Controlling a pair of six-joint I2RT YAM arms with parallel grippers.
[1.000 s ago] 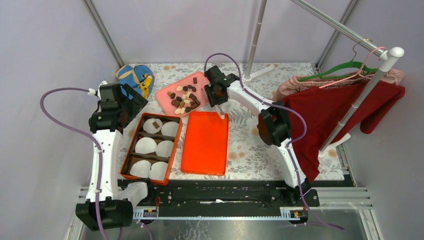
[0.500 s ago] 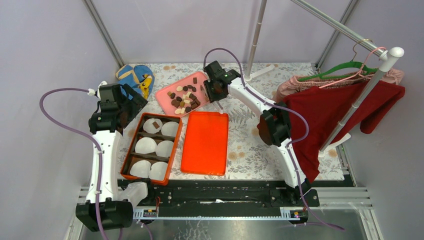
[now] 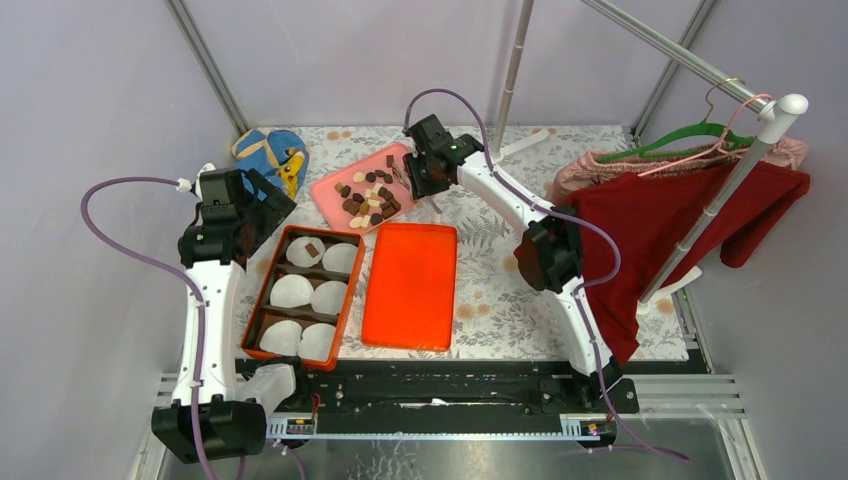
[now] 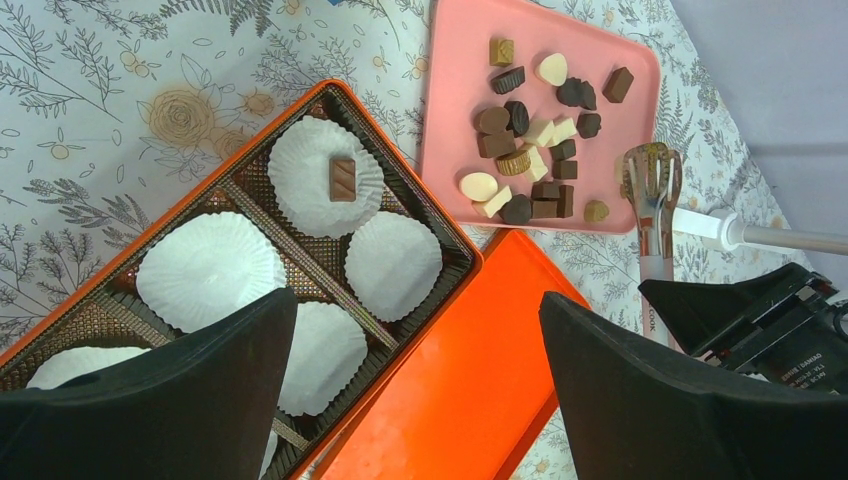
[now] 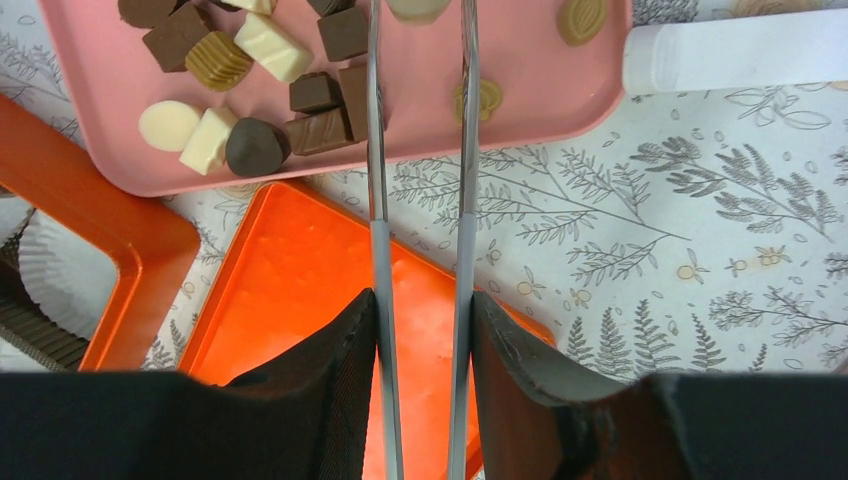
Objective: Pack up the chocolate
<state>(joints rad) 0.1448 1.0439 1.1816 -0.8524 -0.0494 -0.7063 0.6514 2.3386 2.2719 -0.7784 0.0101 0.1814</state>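
On the pink tray: the chocolate lay in a loose heap of dark, light-brown and cream pieces
In the orange box: white liners filled the compartments, and one light-brown piece sat in a far liner
Right gripper: clamped on metal tongs, whose two arms stood apart and reached over the tray's edge
Left gripper: fingers spread wide, gripping nothing, hovering above the box
Orange lid: flat on the floral cloth, just beside the box
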